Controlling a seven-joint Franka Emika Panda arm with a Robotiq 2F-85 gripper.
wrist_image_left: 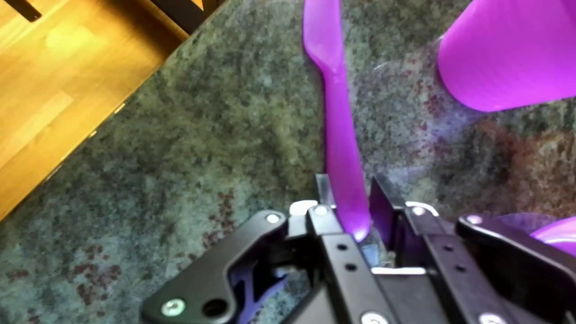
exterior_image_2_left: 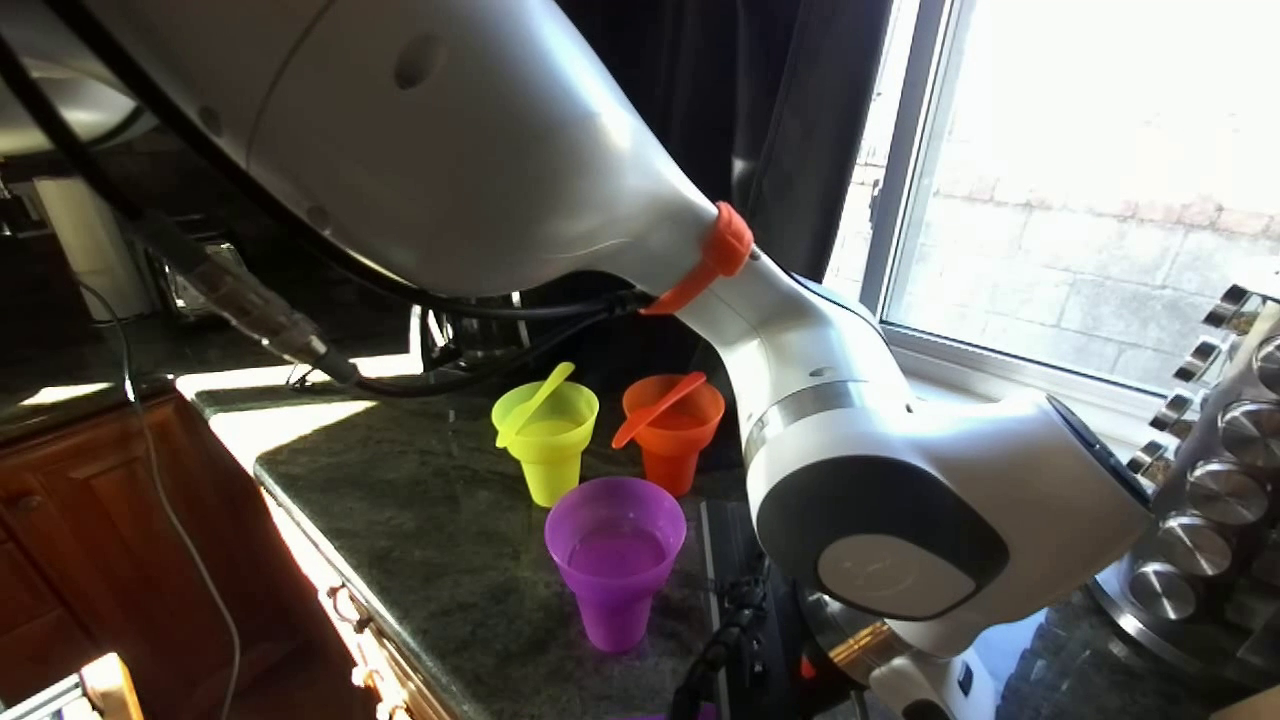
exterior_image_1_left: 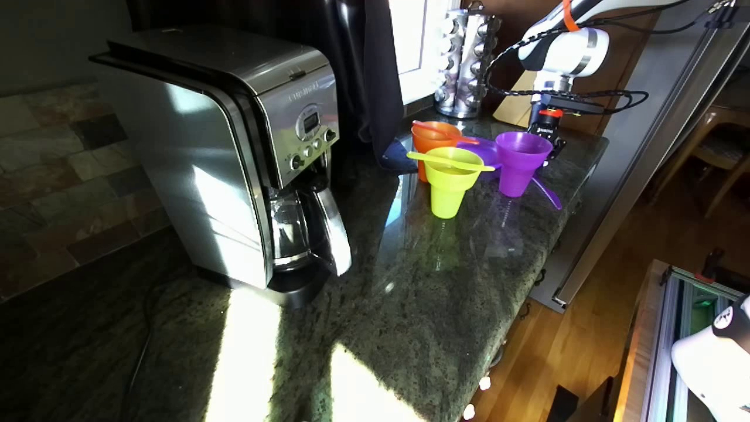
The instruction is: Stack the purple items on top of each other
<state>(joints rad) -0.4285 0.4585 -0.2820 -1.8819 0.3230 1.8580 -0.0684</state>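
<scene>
Speckled dark desk [wrist_image_left: 193, 144] | end effector [wrist_image_left: 351, 185] stands parted, straddling a purple spoon [wrist_image_left: 339, 117], slight gap showing | purple cup [exterior_image_2_left: 615, 575] is upright beside the spoon | purple dish [exterior_image_1_left: 485, 155], in an exterior view, partly hidden behind a yellow-green cup [exterior_image_1_left: 447, 190]

White arm [exterior_image_2_left: 560, 170], orange strap [exterior_image_2_left: 722, 250], dark fingers [wrist_image_left: 382, 211]

A dark speckled counter [exterior_image_1_left: 422, 293] is catching patches of sunlight [exterior_image_1_left: 247, 357]. A yellow-green cup [exterior_image_1_left: 449, 189], an orange cup [exterior_image_2_left: 672, 450] and a purple cup [exterior_image_2_left: 615, 575] are standing upright near one another, and a purple dish [exterior_image_1_left: 485, 151] is sitting near them, partly hidden. A purple spoon [wrist_image_left: 339, 112] is lying near the purple cup. A coffee maker [exterior_image_1_left: 228, 164] and a spice rack [exterior_image_1_left: 472, 70] are standing there too.
</scene>
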